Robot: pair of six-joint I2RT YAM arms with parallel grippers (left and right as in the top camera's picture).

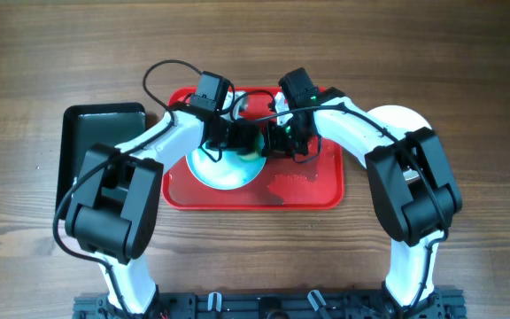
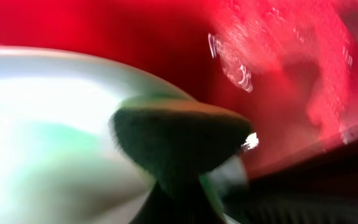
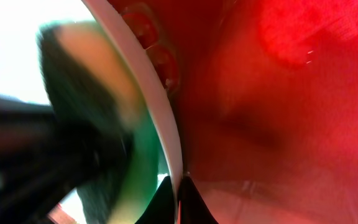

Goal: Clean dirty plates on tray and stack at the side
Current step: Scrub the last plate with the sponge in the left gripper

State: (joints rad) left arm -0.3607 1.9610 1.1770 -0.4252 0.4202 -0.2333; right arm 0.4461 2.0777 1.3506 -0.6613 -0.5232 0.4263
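Right claw (image 3: 178, 198): closed on the rim of the held plate (image 1: 222, 170), 1 fingertip (image 3: 164, 200) on each side of the white edge.
Left claw (image 1: 240, 139): closed, as far as its blurred wrist view allowed, on a dark green sponge (image 2: 179, 134) pressed to that plate's face.

Held plate: on the left half of the tray (image 1: 326, 199), right edge apparently raised. A green tint showed on its face, so the wiping was judged unfinished.
Side plate (image 1: 405, 115): 1 pale plate on the desk (image 1: 467, 71) just beyond the tray's right rim, largely hidden by the right arm. It was judged cleaned and set aside; its face could not be seen.
Third plate: not visible.
Progress, as judged: 1 of 3 done, 1 in hand.

Room: the tray's right half was bare save a wet patch (image 1: 295, 182). Both claws crowded together near the tray's middle. The black tray (image 1: 104, 133) lay just left of the red one. Open desk lay to the right, beyond the side plate.
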